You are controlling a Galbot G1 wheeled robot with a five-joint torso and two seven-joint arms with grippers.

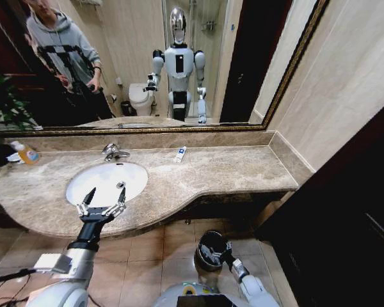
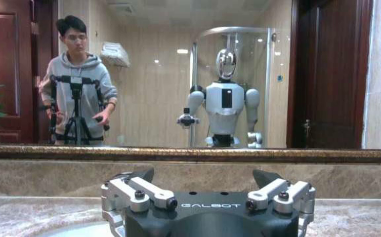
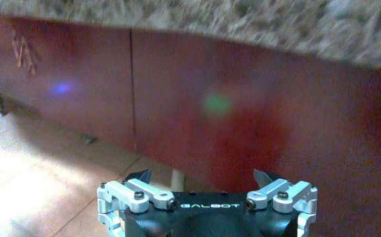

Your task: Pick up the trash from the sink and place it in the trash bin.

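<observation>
the left gripper (image 1: 104,197) is hanging over the near rim of the sink (image 1: 77,182), its jaws spread wide and holding nothing; the left wrist view is showing the same gripper (image 2: 203,186) with its fingers well apart and only the mirror and backsplash beyond them. the white basin is lying straight ahead of and below the fingertips, and no item is showing inside it.

the one piece of trash showing is a small white-blue tube (image 1: 180,154), lying flat on the countertop (image 1: 230,169) rather than in the basin. from the left gripper it is sitting ahead and off to the right, well apart, just before the backsplash. its long axis is running roughly away from the robot, tilted a little, with the darker end pointing toward the mirror; which end is the cap is too small to tell. the left arm is clearly the nearer one, and reaching it would likely mean a move forward and rightward with the jaws turned across that axis.

the right gripper (image 3: 205,183) is down low near the floor, wide open and empty, facing the dark cabinet front under the counter. the trash bin (image 1: 211,249) is on the tiles just beside that arm, far below and right of the left gripper.

an orange-liquid bottle (image 1: 27,153) is standing far off to the left.
</observation>
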